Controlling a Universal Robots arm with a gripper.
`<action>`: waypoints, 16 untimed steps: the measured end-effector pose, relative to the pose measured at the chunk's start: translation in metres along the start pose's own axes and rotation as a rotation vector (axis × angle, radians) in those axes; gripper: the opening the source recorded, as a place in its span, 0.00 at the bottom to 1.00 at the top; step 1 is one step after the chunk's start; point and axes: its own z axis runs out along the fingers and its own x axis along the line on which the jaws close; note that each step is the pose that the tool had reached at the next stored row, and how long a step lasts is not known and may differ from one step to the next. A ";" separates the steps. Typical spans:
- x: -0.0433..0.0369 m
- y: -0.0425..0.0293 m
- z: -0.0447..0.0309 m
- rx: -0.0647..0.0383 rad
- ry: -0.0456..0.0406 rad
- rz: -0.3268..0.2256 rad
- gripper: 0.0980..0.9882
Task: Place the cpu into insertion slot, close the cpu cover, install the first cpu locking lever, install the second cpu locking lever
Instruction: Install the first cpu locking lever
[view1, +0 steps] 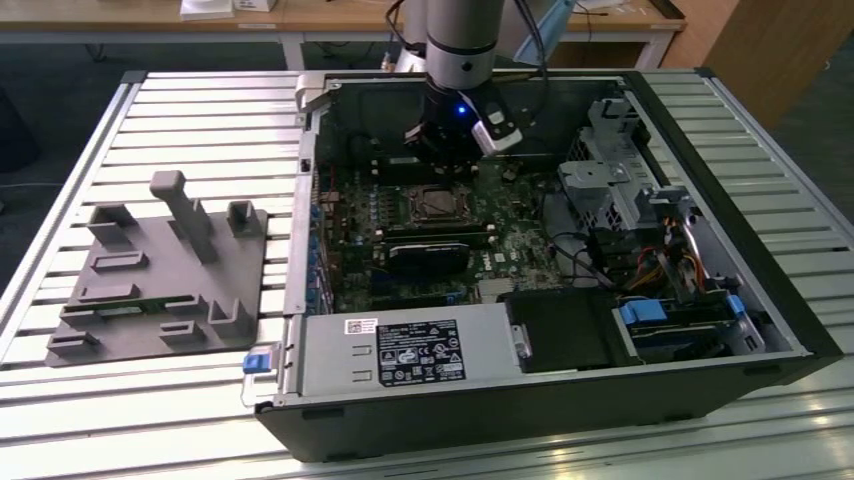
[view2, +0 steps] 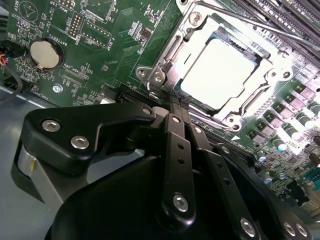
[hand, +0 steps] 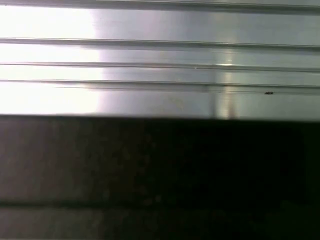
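The cpu (view2: 220, 70) sits in the slot (view2: 167, 55) on the motherboard (view2: 100, 45), near the middle of the open computer case (view1: 747, 250), and its pale metal top shows through the cut-out of the cover (view2: 272, 80). We judge that the cover already lies down over it, since the frame sits flat around the chip in the second wrist view. A thin lever (view2: 250, 22) runs along the far side of the socket; we cannot tell whether it is latched or only resting there, and we cannot make out a second lever with any confidence.

We hold the gripper (view2: 177, 107) low inside the case, just beside the near corner of the socket, at the rear half of the board in the exterior view. The fingers (view2: 172, 130) are pressed together, with nothing between them, and their tips reach the edge of the socket frame. We judge that this narrow closed shape suits pushing on a thin part better than grasping one. Whether the tips touch metal is hidden by the fingers themselves.

The case rests on a slatted metal surface (view1: 200, 100), with a grey fixture (view1: 160, 270) near that surface's edge on the exterior view's left. The first wrist view gives us bright metal bands above a dark area, which we cannot identify.
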 end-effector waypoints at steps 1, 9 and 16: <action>0.0000 0.0000 0.0000 0.002 0.0000 0.000 0.01; 0.0001 0.0002 0.0004 0.029 0.0001 0.000 0.01; -0.0002 0.0007 0.0022 0.051 0.0007 -0.001 0.01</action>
